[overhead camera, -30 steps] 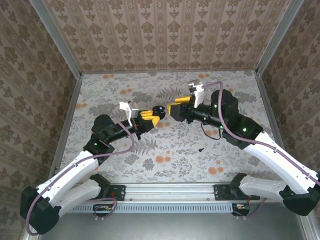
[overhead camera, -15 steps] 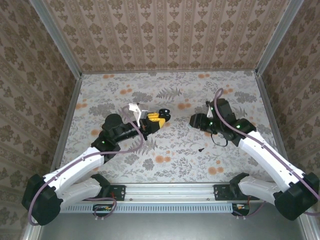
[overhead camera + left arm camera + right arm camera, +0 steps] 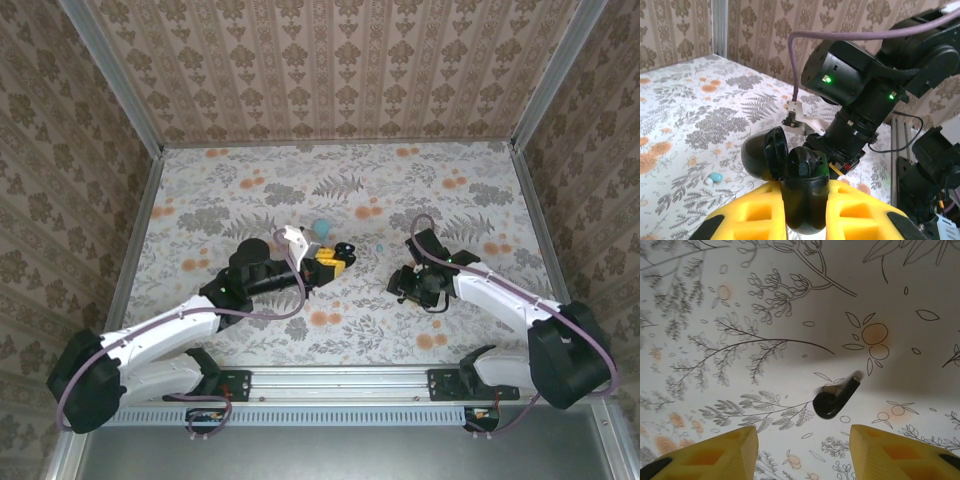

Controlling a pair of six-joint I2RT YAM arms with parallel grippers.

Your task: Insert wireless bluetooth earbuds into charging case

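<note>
The left gripper (image 3: pixel 332 262) reaches toward the middle of the table (image 3: pixel 220 180). Its yellow fingers (image 3: pixel 745 220) are clamped on the 2 sides of the black charging case (image 3: pixel 802 192). The case is held with its mouth up and its lid (image 3: pixel 771 152) swung open to one side, apparently to keep it steady and present it to the other arm. Whether a bud already sits inside I cannot tell, since it is dark against dark. Just past that gripper on the far side lies a teal piece (image 3: pixel 322 228), too blurred to identify. Further right, 1 teal earbud (image 3: pixel 716 177) lies loose on the floral surface, apart from both arms. The right gripper (image 3: pixel 802 452) points down at the table near the case. Its 2 fingers are spread wide with nothing between them. The black earbud (image 3: pixel 835 399) lies on its side just ahead of that gap, a little right of centre, with its stem angled away. This looks like lining up for a pinch. The bud is tiny and glossy, so the fingers probably need to centre on its body before closing, or it may skid aside. After that it would have to be carried left to the waiting case.
</note>
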